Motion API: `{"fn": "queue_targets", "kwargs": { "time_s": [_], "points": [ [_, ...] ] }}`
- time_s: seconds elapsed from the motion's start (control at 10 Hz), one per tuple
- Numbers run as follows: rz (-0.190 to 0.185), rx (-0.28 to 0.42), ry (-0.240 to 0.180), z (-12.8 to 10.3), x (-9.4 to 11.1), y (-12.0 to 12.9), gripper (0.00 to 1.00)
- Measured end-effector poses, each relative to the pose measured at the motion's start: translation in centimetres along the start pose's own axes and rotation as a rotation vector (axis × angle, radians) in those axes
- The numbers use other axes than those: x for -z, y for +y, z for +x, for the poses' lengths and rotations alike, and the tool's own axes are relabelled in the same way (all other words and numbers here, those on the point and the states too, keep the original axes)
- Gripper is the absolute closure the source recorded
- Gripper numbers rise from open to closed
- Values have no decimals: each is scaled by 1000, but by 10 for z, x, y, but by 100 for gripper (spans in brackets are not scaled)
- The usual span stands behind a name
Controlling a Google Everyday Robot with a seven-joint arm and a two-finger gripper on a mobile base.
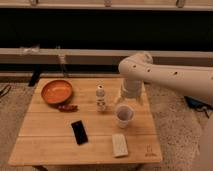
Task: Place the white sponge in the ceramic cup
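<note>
The white sponge (119, 145) lies flat near the front edge of the wooden table (45, 142), right of centre. The ceramic cup (124, 115) stands upright just behind it, whitish with a dark inside. My white arm reaches in from the right and bends down over the table's right side. My gripper (126, 101) hangs just behind and above the cup, well away from the sponge. It holds nothing that I can see.
A small white bottle (101, 98) stands left of the cup. An orange bowl (56, 91) sits at the back left with a small red object (67, 107) in front of it. A black phone (79, 132) lies left of the sponge.
</note>
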Motion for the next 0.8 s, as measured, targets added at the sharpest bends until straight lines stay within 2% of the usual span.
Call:
{"fn": "queue_targets", "kwargs": {
  "time_s": [0.2,0.3,0.6,0.8],
  "points": [
    [5,7,-1,3,0,0,20],
    [1,18,-17,6,4,2,20],
    [-27,60,-53,43,8,14,20],
    [-62,79,-57,79,5,12,20]
  ]
}}
